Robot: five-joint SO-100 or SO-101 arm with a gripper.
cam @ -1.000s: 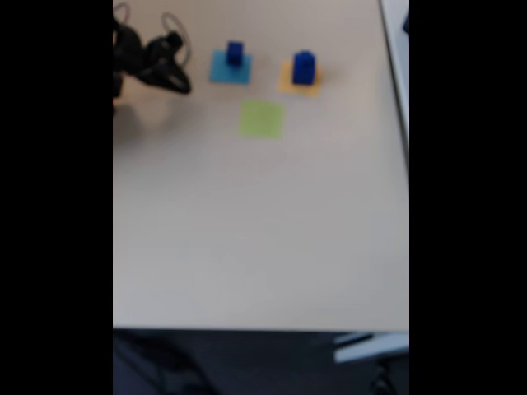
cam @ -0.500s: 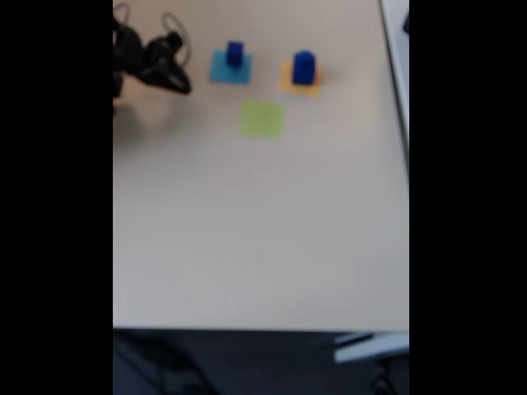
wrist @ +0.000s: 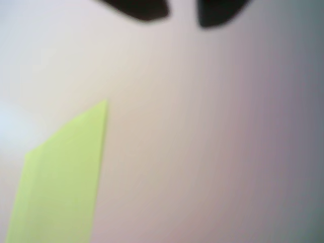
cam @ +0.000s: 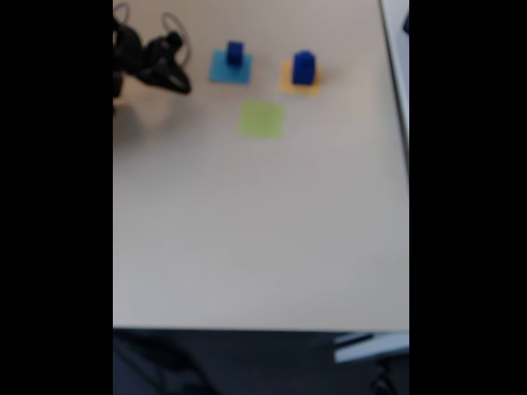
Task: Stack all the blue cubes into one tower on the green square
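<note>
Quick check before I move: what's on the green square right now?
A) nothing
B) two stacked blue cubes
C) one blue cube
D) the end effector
A: in the fixed view the green square lies bare, while one blue cube sits on the light-blue square and the other cube on the orange square; the end effector is off to the left.

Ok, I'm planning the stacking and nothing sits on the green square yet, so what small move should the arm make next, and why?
Probably swing right, as the fixed view shows it, toward the nearer blue cube on the light-blue square. The green square is bare, the arm sits left of both cubes, and the fingers appear to hold nothing.
</note>
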